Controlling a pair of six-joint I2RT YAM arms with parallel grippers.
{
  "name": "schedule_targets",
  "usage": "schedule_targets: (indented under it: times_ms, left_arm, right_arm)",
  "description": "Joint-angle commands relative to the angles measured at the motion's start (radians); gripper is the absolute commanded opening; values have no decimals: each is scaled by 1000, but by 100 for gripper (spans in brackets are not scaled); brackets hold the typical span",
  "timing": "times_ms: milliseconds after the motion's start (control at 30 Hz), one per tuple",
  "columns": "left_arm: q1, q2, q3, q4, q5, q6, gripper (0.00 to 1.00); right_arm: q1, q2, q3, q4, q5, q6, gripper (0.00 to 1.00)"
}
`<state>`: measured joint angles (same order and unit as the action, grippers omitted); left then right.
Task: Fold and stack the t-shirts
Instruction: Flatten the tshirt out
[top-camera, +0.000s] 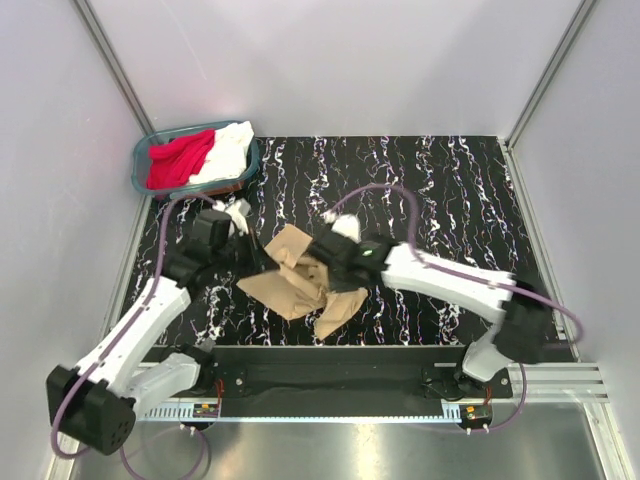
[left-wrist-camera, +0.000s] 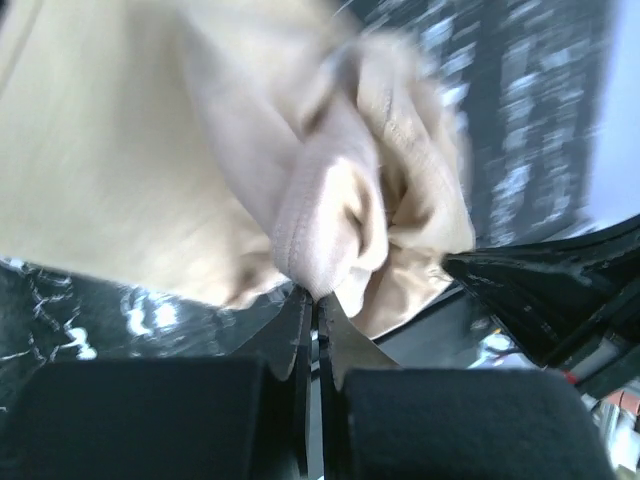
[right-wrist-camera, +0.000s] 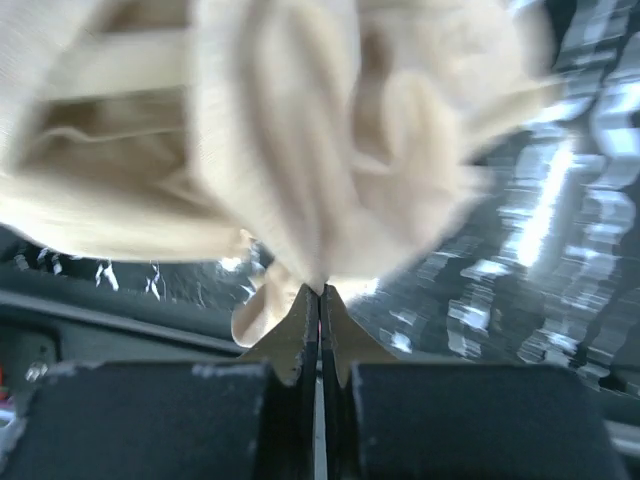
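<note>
Left pincer: the jaws are closed to a thin slit, with a rounded fold of the tan t-shirt pinched at the tips. Right pincer: the jaws are closed in the same way and clamp a second bunch of the same cloth, which appears blurred in that wrist view.

Desk: a black surface with white marbled streaks, enclosed by pale walls on the left, right and far sides.

Left arm and right arm: each reaches from its base at the near edge inward to the middle of the desk, so the two pincers sit close together, one on each side of the cloth.

Tan t-shirt: crumpled, not flat, at the near centre of the desk. The left pincer grips its left part and the right pincer its far right part. Loose flaps spread toward the near edge. The views do not show whether these flaps rest on the surface.

Basket: teal, in the far left corner, well apart from the tan t-shirt.

Red t-shirt: heaped in the left half of the basket.

White t-shirt: touching the red one on its right, with its cloth over the right rim.
</note>
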<state>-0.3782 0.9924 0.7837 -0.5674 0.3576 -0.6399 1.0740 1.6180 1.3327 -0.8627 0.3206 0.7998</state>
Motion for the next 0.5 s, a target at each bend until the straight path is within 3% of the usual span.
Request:
schedule_targets:
  times_ms: [0,133,233,467]
  left_arm:
    - [-40,-61,181,-44,-115,-41,0]
    - [-109,-69,383,-83,-161,-46,0]
    - [-162,-29,550,-65,-82,-56,0]
    - [-369,187,998,-26,177,-64,0]
  right_arm:
    - [-92,-231,51,-209,104,-77,0]
    - [-265,-429,112,-259,103,-233,0]
    - [-405,-487,228,-295,159,-357,0]
    - [-470,-503,540,-377,446,-402,0]
